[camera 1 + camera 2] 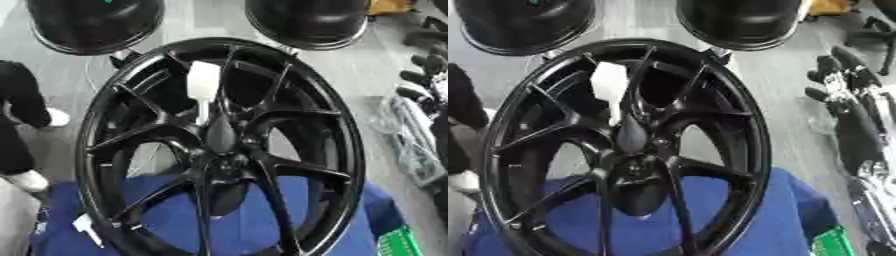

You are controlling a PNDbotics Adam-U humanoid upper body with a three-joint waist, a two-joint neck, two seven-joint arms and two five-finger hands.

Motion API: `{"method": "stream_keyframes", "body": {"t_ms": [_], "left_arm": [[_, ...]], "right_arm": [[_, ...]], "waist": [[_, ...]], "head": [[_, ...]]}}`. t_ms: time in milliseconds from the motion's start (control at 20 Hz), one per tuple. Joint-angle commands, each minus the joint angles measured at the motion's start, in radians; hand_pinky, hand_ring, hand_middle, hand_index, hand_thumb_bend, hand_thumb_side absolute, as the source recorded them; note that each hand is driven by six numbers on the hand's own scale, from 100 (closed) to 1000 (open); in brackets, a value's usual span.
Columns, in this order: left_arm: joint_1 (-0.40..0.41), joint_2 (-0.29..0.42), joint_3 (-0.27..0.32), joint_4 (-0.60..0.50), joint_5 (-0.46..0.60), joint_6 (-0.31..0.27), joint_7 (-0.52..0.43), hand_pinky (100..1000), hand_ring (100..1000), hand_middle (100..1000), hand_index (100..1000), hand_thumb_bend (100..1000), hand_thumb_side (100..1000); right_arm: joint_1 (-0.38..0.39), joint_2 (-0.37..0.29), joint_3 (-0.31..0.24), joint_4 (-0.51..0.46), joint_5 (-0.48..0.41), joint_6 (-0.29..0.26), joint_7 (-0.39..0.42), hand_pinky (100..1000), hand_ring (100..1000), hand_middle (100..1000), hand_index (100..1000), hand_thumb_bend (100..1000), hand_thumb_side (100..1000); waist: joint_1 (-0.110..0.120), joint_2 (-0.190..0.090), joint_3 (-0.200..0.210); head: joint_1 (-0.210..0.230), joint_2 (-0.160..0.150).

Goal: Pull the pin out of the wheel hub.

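Pin (203, 90) stands upright just above the wheel hub (219, 160), grip end exposed; right robot hand (846, 95) alongside, fingers indistinct.

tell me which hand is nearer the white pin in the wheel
Right. The right hand hovers outside the wheel's right rim, apart from the white pin; the left hand is not in view.

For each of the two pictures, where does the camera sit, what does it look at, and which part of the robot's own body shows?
Left eye view: in the robot's head, looking down at the black wheel on a blue cloth; the right hand shows dark at the right edge.
Right eye view: beside it, facing the same way; the right hand and arm show larger.
Both share the wheel, the white pin above the hub, and two black round things behind. No left hand shows.
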Motion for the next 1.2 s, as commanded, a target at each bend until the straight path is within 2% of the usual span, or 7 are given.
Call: {"method": "stream_keyframes", "body": {"t_ms": [50, 300, 400, 650, 850, 1000, 1200], "left_arm": [[-0.006, 0.021, 0.004, -0.008, 0.001, 0.0, 0.0, 944, 829, 871, 865, 328, 707], [-0.043, 0.036, 0.004, -0.01, -0.006, 0.0, 0.0, 944, 833, 899, 868, 334, 705], [-0.087, 0.092, -0.01, -0.018, -0.012, 0.002, -0.011, 936, 833, 902, 871, 331, 685], [-0.21, 0.38, -0.114, -0.049, 0.004, 0.027, -0.113, 915, 839, 897, 880, 386, 603], [-0.296, 0.584, -0.206, -0.096, 0.047, 0.058, -0.248, 905, 844, 890, 884, 425, 631], [-0.329, 0.69, -0.246, -0.14, 0.054, 0.068, -0.345, 891, 844, 887, 888, 421, 655], [-0.361, 0.766, -0.292, -0.151, 0.05, 0.037, -0.501, 889, 851, 895, 902, 412, 724]], "right_arm": [[-0.009, -0.022, -0.006, -0.025, 0.008, 0.003, -0.003, 813, 851, 852, 924, 247, 553], [-0.006, -0.026, -0.009, -0.02, 0.008, 0.001, -0.007, 812, 852, 853, 924, 247, 553], [-0.002, -0.029, -0.007, -0.02, 0.011, 0.002, -0.005, 812, 852, 853, 924, 248, 555], [0.007, -0.036, -0.006, -0.017, 0.017, 0.001, -0.007, 811, 848, 849, 923, 253, 554], [0.008, -0.039, 0.002, -0.016, 0.02, 0.003, -0.003, 811, 847, 847, 922, 251, 556], [0.006, -0.038, 0.006, -0.016, 0.021, 0.004, 0.0, 811, 847, 847, 922, 251, 557], [0.007, -0.04, 0.011, -0.013, 0.026, 0.007, 0.004, 811, 846, 847, 922, 251, 559]], "waist": [[0.002, -0.026, -0.001], [0.004, -0.028, -0.002], [0.007, -0.03, -0.002], [0.018, -0.031, -0.007], [0.022, -0.031, -0.015], [0.023, -0.03, -0.022], [0.026, -0.028, -0.027]], "head": [[-0.001, -0.007], [-0.024, 0.003], [-0.026, 0.011], [-0.03, 0.019], [-0.031, 0.016], [-0.031, 0.01], [-0.028, 0.006]]}}
